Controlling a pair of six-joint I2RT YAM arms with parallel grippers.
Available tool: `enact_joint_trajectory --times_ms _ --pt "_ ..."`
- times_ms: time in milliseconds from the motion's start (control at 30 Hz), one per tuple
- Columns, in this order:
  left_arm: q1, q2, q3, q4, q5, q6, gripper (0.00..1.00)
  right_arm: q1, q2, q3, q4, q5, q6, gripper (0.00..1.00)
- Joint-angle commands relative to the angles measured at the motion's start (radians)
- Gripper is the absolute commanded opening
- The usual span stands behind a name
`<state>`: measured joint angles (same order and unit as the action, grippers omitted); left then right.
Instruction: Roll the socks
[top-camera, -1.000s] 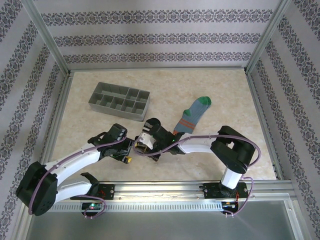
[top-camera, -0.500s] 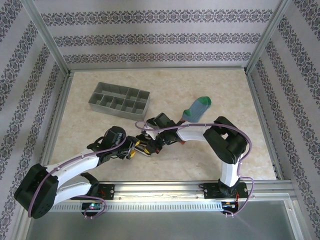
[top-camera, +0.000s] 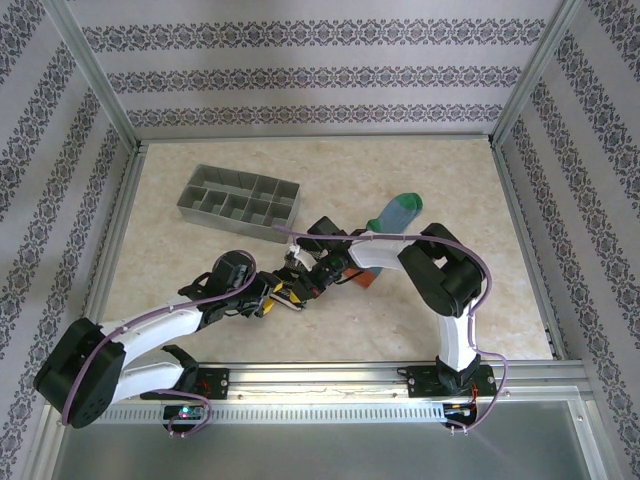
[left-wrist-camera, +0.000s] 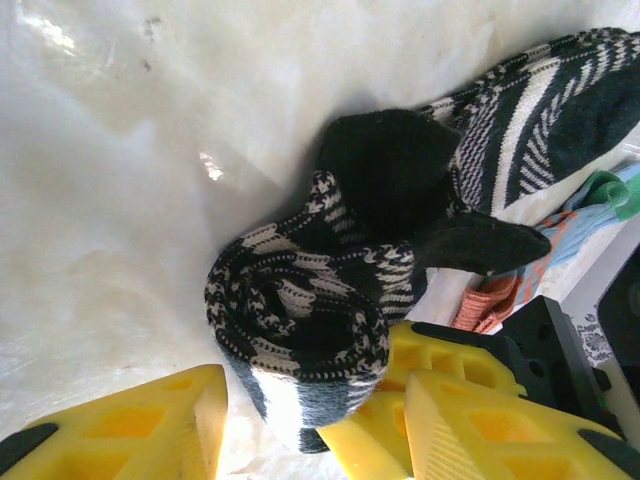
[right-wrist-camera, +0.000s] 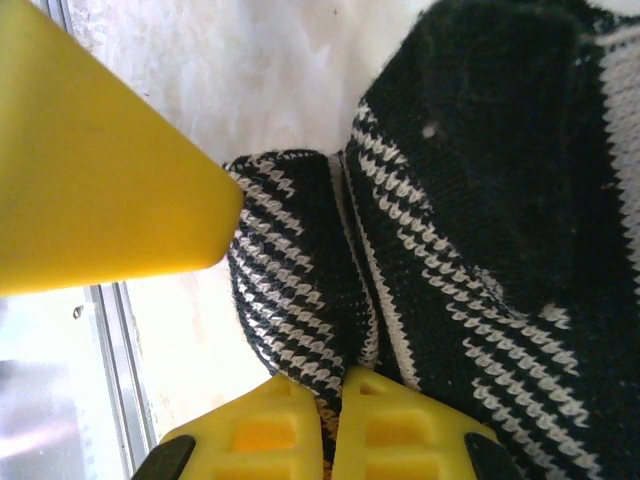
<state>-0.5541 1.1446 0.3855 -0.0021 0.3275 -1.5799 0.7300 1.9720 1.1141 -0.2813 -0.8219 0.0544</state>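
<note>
The black-and-white striped sock (left-wrist-camera: 300, 320) lies on the table, its near end wound into a roll. The yellow fingers of my left gripper (left-wrist-camera: 315, 390) stand open on either side of that roll. My right gripper (right-wrist-camera: 335, 385) is shut, pinching a fold of the striped sock (right-wrist-camera: 450, 250) between its fingertips. From above, the left gripper (top-camera: 278, 297) and right gripper (top-camera: 302, 284) meet at the table's near middle. The blue-grey sock (top-camera: 393, 213) with its green toe lies behind them, its middle hidden under the right arm. Its orange cuff (left-wrist-camera: 490, 300) lies clear of the striped sock.
A grey compartment tray (top-camera: 225, 221) stands at the back left. The metal frame rail (top-camera: 330, 372) runs along the near edge, in front of the grippers. Open tabletop lies to the left and to the far right.
My left gripper has barely moved, still beside the right gripper. The right arm's elbow has swung back over the blue-grey sock, covering more of it.
</note>
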Motion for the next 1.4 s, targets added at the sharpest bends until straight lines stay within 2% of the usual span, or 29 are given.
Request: enact_joint_trajectory --times_ms 0,133,200,267,400,433,467,500,600,733,800,900,1033,1267,1367 --pt "0.005 0.030 -0.019 0.061 -0.024 0.021 0.50 -0.016 0.105 -0.031 -0.182 0.190 0.005 0.00" --pt "0.005 0.133 0.007 0.136 -0.016 0.027 0.51 -0.018 0.132 -0.005 -0.211 0.189 0.003 0.00" --pt "0.003 0.170 0.019 0.131 -0.017 0.031 0.47 -0.017 0.133 -0.002 -0.208 0.183 0.003 0.00" --pt "0.002 0.196 0.028 0.094 -0.022 0.031 0.38 -0.019 0.138 0.005 -0.212 0.176 0.000 0.00" --pt "-0.001 0.235 0.031 -0.034 -0.008 -0.020 0.02 -0.015 0.120 0.001 -0.197 0.159 -0.028 0.00" --pt "-0.002 0.239 0.034 -0.076 0.002 -0.033 0.00 -0.007 0.102 -0.005 -0.189 0.164 -0.051 0.00" --pt "-0.001 0.238 0.039 -0.111 0.008 -0.041 0.00 0.003 0.079 -0.012 -0.181 0.176 -0.073 0.00" --pt "-0.001 0.232 0.050 -0.178 0.015 -0.055 0.00 0.020 0.035 -0.034 -0.154 0.195 -0.110 0.05" --pt "-0.002 0.193 0.064 -0.322 0.027 -0.109 0.00 0.083 -0.163 -0.164 0.018 0.329 -0.188 0.26" --pt "0.000 0.162 0.095 -0.438 0.033 -0.160 0.00 0.245 -0.454 -0.421 0.347 0.697 -0.327 0.50" --pt "0.003 0.171 0.113 -0.459 0.041 -0.167 0.00 0.332 -0.513 -0.478 0.427 0.845 -0.398 0.57" --pt "0.006 0.197 0.144 -0.494 0.044 -0.153 0.00 0.448 -0.492 -0.453 0.411 1.028 -0.477 0.58" --pt "0.011 0.231 0.158 -0.494 0.050 -0.139 0.00 0.542 -0.401 -0.414 0.465 1.173 -0.576 0.59" --pt "0.015 0.247 0.164 -0.490 0.054 -0.126 0.00 0.562 -0.256 -0.332 0.480 1.231 -0.639 0.52" --pt "0.017 0.250 0.164 -0.480 0.059 -0.121 0.00 0.544 -0.196 -0.297 0.457 1.249 -0.632 0.42"
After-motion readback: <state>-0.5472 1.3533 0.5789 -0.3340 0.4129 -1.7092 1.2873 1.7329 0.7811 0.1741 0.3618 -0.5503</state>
